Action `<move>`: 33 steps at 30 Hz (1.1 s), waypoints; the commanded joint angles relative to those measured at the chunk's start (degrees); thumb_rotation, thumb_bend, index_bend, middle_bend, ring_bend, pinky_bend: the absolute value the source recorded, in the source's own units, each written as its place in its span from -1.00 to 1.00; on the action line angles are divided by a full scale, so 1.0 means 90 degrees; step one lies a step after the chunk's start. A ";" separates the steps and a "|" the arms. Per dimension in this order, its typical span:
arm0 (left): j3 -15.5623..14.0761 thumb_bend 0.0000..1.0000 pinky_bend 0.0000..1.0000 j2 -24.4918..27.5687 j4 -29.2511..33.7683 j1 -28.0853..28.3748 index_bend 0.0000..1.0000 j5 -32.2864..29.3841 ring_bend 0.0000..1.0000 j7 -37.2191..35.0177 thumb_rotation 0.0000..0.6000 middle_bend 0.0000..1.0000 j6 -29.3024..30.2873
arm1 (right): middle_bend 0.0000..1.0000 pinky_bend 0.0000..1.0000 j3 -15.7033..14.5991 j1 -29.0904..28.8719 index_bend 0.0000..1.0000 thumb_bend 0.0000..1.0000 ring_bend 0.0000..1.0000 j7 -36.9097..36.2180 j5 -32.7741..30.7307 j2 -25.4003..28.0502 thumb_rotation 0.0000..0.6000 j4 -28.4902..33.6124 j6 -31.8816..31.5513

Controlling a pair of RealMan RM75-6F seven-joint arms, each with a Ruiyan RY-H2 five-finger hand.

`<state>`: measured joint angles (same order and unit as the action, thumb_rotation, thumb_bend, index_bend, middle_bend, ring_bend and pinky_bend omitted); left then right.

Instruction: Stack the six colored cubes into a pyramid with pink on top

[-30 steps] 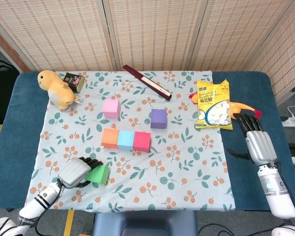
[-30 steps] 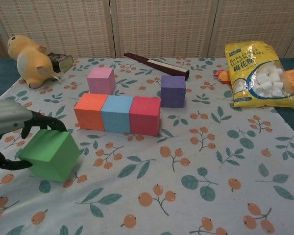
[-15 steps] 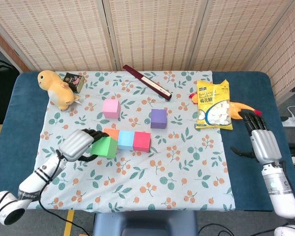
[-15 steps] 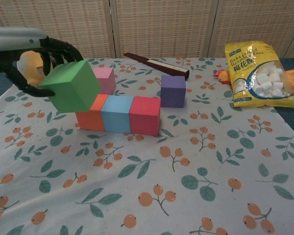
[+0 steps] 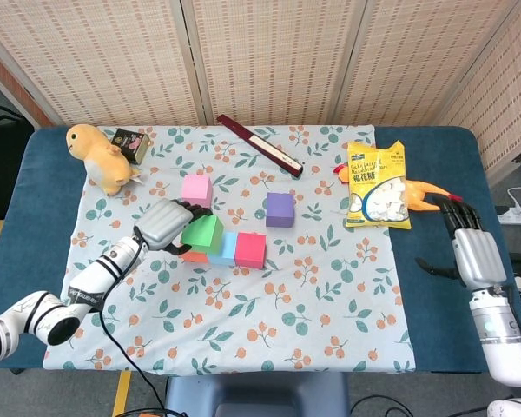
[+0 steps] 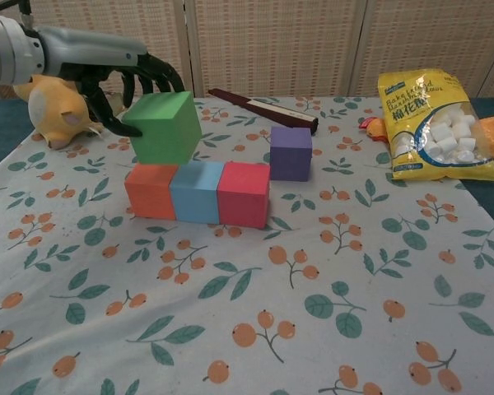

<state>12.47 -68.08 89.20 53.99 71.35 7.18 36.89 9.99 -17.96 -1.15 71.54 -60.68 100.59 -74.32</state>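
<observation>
1. At the table's left side, the left hand (image 6: 119,78) grips the green cube (image 6: 163,126) by its top and sides, just above the orange cube (image 6: 151,190) and blue cube (image 6: 196,192).
2. It looks light, stiff and matte, so a side grip should suit.
3. Far right, the right hand (image 5: 471,252) is empty, fingers spread.

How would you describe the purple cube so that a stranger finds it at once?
Start at the marshmallow bag on the right of the flowered cloth, then look left. The purple cube stands there alone, just behind the red end of the row of cubes. It is the only purple one and touches no other cube.
</observation>
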 commanded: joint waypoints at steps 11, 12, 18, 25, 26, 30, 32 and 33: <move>-0.0260 -0.30 -0.19 -0.0451 -0.0405 0.0089 -0.22 -0.0461 -0.26 0.0529 1.00 -0.26 0.0260 | -0.87 -1.00 0.0040 0.0054 -1.00 -0.84 -1.00 0.0058 -0.0018 -0.0008 1.00 0.0039 0.0024; -0.0261 -0.30 -0.20 -0.0464 -0.0396 0.0097 -0.22 -0.0467 -0.26 0.0532 1.00 -0.26 0.0271 | -0.87 -1.00 0.0042 0.0062 -1.00 -0.84 -1.00 0.0063 -0.0017 -0.0003 1.00 0.0046 0.0020; -0.0293 -0.30 -0.21 -0.0563 -0.0380 0.0174 -0.22 -0.0507 -0.29 0.0639 1.00 -0.27 0.0313 | -0.87 -1.00 0.0057 0.0119 -1.00 -0.84 -1.00 0.0063 -0.0039 0.0029 1.00 0.0059 -0.0007; -0.0350 -0.30 -0.22 -0.0590 -0.0359 0.0270 -0.23 -0.0633 -0.30 0.0786 1.00 -0.28 0.0271 | -0.87 -1.00 0.0069 0.0164 -1.00 -0.84 -1.00 0.0036 -0.0040 0.0048 1.00 0.0057 -0.0007; -0.0364 -0.30 -0.22 -0.0589 -0.0354 0.0272 -0.23 -0.0643 -0.30 0.0816 1.00 -0.28 0.0284 | -0.87 -1.00 0.0071 0.0164 -1.00 -0.84 -1.00 0.0040 -0.0041 0.0048 1.00 0.0056 -0.0001; -0.0425 -0.30 -0.22 -0.0583 -0.0322 0.0278 -0.23 -0.0707 -0.30 0.0957 1.00 -0.28 0.0336 | -0.87 -1.00 0.0076 0.0164 -1.00 -0.84 -1.00 0.0057 -0.0030 0.0037 1.00 0.0063 0.0013; -0.0446 -0.30 -0.22 -0.0581 -0.0304 0.0280 -0.23 -0.0753 -0.30 0.0993 1.00 -0.28 0.0348 | -0.87 -1.00 0.0077 0.0165 -1.00 -0.84 -1.00 0.0070 -0.0023 0.0031 1.00 0.0073 0.0020; -0.0452 -0.30 -0.22 -0.0582 -0.0301 0.0283 -0.23 -0.0767 -0.30 0.1009 1.00 -0.28 0.0356 | -0.87 -1.00 0.0078 0.0165 -1.00 -0.84 -1.00 0.0077 -0.0021 0.0029 1.00 0.0076 0.0021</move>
<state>8.45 -73.32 86.45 56.52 64.49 16.22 40.06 10.69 -16.47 -0.46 71.35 -60.43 101.27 -74.13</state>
